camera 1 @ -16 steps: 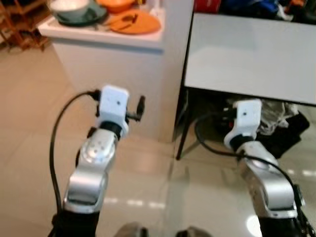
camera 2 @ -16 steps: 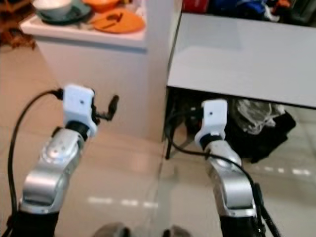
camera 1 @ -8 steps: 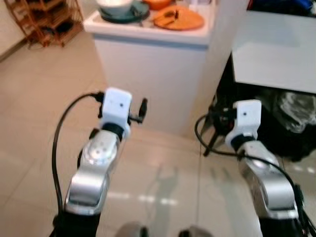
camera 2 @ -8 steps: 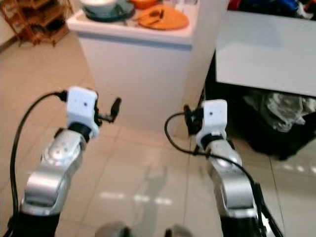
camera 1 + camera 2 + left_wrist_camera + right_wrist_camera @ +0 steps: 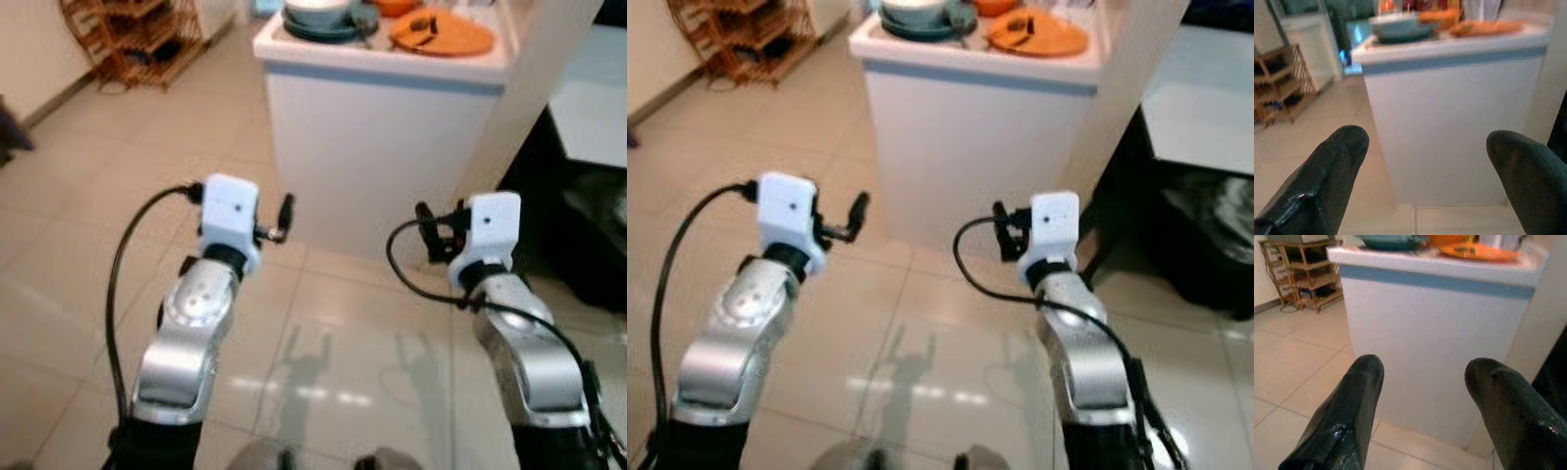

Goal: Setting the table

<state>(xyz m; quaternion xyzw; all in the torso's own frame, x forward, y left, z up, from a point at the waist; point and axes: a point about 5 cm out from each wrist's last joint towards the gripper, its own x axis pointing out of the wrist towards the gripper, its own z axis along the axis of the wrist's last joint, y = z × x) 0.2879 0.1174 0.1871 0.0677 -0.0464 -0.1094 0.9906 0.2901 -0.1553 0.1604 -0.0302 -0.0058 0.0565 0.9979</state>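
view has swung over the last second: the white counter with the dishes, previously at upper left of the head views, now sits centred ahead, and the grey table has slid off to the right edge. the whole picture shifted together, so this reads as the robot turning to face the counter, not the things moving. arms look unchanged in pose relative to the body.

task items, all on the counter's top surface, well apart from both arms: orange plate with something dark lying on it (utensils? too blurred to tell), white bowl resting on a teal plate, and an orange dish behind, partly cut off by the frame.

left gripper: held forward at about chest height, fingers released and spread wide, nothing between them; counter front seen through the gap. right gripper: same, fingers released, empty, aimed at the counter's side wall below the blue band.

a wooden rack stands at far left against the wall, on the tiled floor.

judgement: this is an approach step. no dish lifted yet, table bare as far as visible. the turn lines the robot up with the dishes; next it must close the gap and raise the fingers to the top surface, since both currently point below the rim.
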